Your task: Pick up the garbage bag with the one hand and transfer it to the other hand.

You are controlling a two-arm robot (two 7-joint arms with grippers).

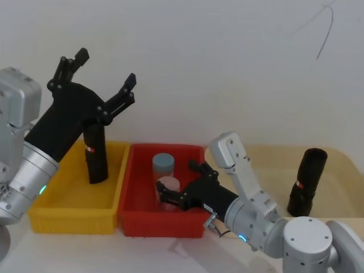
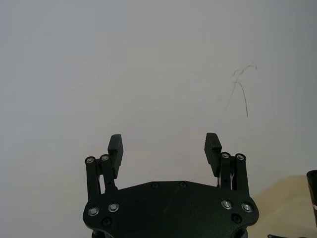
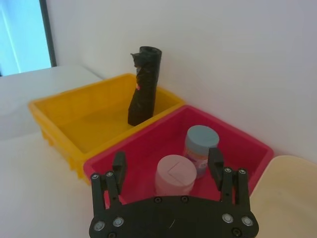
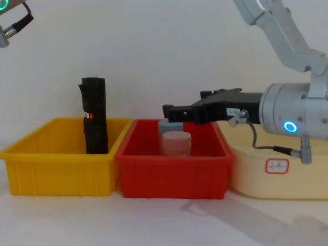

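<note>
One garbage bag (image 1: 307, 181), cream tray (image 1: 340, 193) — white wall (image 1: 227, 57)

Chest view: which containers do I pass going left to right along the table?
Yellow bin → red bin → cream tray.

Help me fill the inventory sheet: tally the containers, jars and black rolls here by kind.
Black rolls: 2
Jars: 2
Containers: 3 (yellow bin, red bin, cream tray)
Total: 7
</note>
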